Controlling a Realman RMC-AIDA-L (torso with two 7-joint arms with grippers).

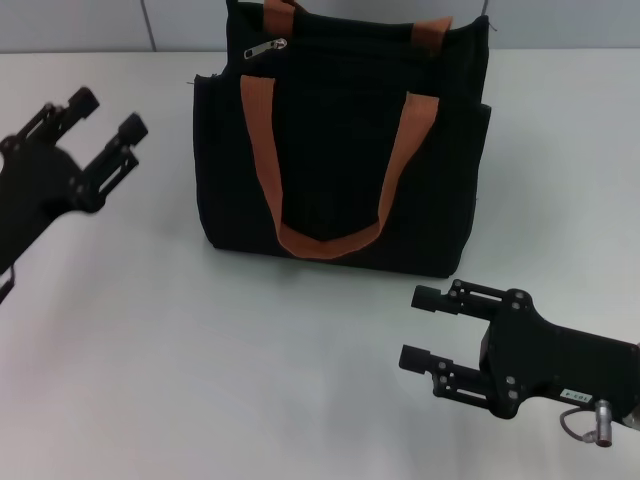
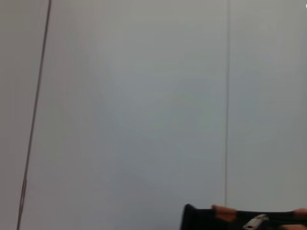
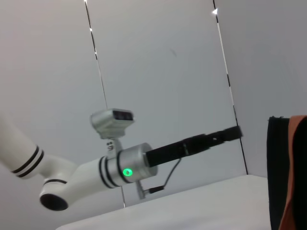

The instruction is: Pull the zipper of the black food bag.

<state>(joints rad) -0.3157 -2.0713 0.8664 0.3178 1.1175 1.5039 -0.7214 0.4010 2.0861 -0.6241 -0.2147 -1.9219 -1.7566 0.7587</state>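
left pincer apart, right pincer apart | black food bag on white table | grey wall

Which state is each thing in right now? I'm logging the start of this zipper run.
black food bag: upright on the table, untouched.
zipper: pull tab at the bag's left top corner, not gripped.
left gripper: open, left of the bag, apart from it.
right gripper: open, in front of the bag, empty.
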